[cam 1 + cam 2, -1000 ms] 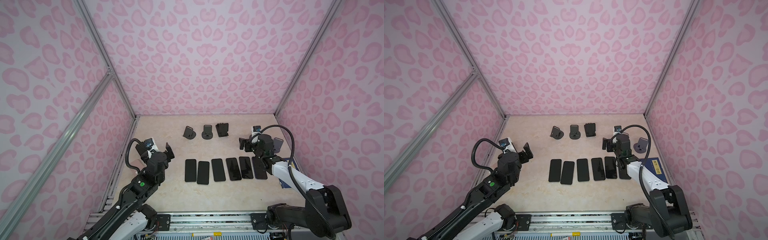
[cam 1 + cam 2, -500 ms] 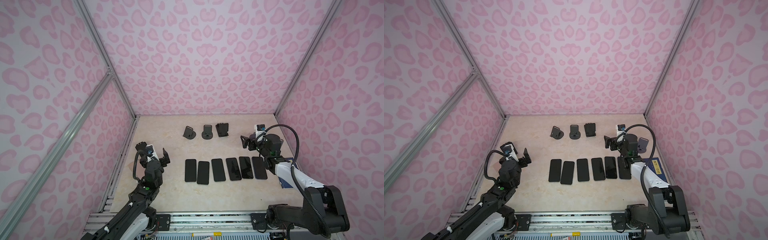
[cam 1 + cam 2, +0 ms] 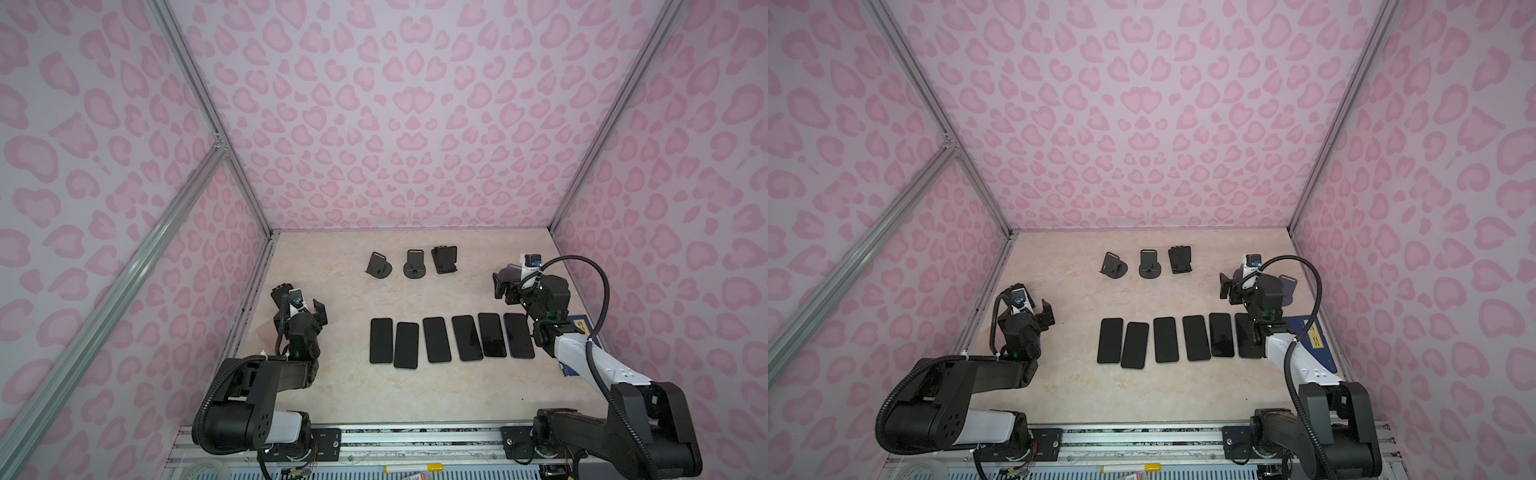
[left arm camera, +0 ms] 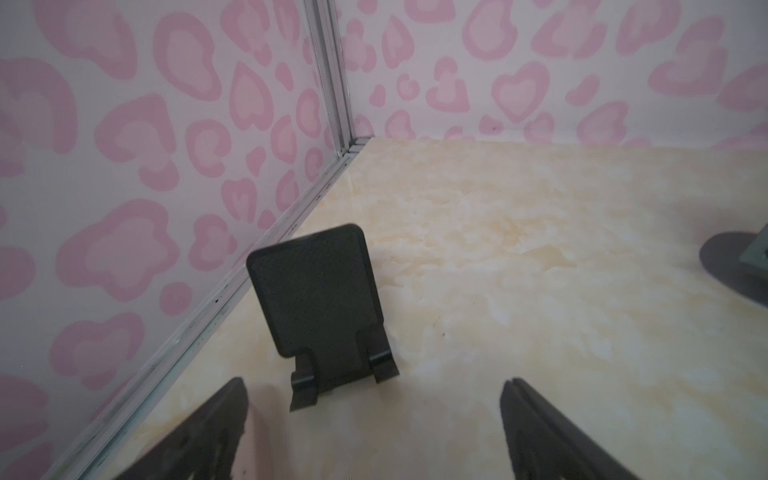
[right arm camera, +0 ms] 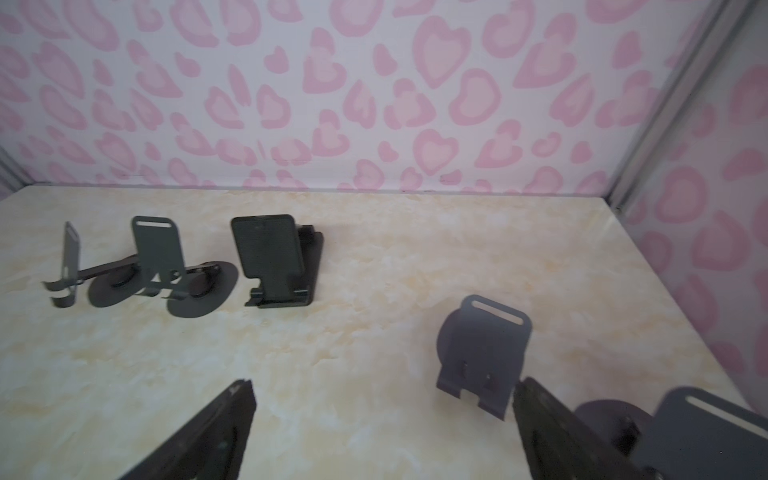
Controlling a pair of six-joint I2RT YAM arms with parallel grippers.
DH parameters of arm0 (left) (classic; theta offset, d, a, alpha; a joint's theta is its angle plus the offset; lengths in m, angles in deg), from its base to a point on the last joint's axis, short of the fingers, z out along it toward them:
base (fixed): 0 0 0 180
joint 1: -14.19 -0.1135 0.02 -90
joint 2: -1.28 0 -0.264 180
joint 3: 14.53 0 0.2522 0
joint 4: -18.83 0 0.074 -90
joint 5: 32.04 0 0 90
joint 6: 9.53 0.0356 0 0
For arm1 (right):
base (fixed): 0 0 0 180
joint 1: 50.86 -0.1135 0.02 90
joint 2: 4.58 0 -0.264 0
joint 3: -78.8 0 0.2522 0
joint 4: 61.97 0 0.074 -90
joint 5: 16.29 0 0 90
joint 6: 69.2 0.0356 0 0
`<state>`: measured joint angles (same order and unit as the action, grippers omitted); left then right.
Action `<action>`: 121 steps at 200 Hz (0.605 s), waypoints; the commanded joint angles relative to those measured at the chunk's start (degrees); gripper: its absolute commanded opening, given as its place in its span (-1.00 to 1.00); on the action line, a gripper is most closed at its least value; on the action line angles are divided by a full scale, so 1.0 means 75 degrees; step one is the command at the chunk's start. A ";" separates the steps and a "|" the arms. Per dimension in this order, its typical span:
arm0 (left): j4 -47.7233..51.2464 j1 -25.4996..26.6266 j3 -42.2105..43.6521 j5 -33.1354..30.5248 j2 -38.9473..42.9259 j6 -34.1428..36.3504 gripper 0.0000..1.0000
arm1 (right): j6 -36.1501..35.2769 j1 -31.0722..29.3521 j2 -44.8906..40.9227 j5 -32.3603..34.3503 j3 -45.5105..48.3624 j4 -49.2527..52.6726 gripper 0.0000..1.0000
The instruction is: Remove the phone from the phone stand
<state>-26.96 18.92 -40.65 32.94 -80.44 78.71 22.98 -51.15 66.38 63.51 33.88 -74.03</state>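
Left hand [image 4: 376, 386] near phone stand [image 4: 316, 291]

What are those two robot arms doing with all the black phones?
Nothing is being held right now. The left gripper and the right gripper are both open and empty, above the beige marble-patterned table. Six flat black phones lie side by side in a row on it. The three dark phone stands at the back hold no phone.

Six phones [image 3: 436, 339] lie side by side in a row across the middle of the table [image 3: 415, 395], three phone stands [image 3: 414, 264] line up behind them near the back wall, another stand [image 3: 1287, 284] sits far right, and a flat card [image 3: 1325, 353] lies beside the row's right end.
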 commanded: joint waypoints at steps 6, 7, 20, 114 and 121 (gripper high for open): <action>-0.0379 -0.0203 -0.0347 0.1049 -0.0283 -0.0155 0.95 | -0.0282 0.0355 0.0140 0.0778 0.0610 -0.0932 0.98; -0.0309 -0.0206 -0.0381 0.1079 -0.0266 -0.0153 0.95 | -0.0286 0.0361 0.0156 0.0776 0.0636 -0.0994 0.98; -0.0322 -0.0264 -0.0581 0.1210 -0.0461 -0.0133 0.95 | -0.0239 0.0477 0.0331 0.0679 0.0802 -0.1398 0.98; 0.0100 -0.0426 -0.0703 0.1340 -0.0378 -0.0288 0.95 | 0.0027 0.0683 0.1656 -0.0007 0.1087 -0.2763 0.99; 0.0098 -0.0428 -0.0697 0.1332 -0.0374 -0.0292 0.95 | 0.0083 0.0683 0.1857 0.0020 0.1387 -0.3417 0.99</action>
<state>-25.74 15.82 -45.37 42.65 -83.19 76.98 21.51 -46.23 78.09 63.60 40.59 -88.52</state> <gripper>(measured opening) 0.976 0.995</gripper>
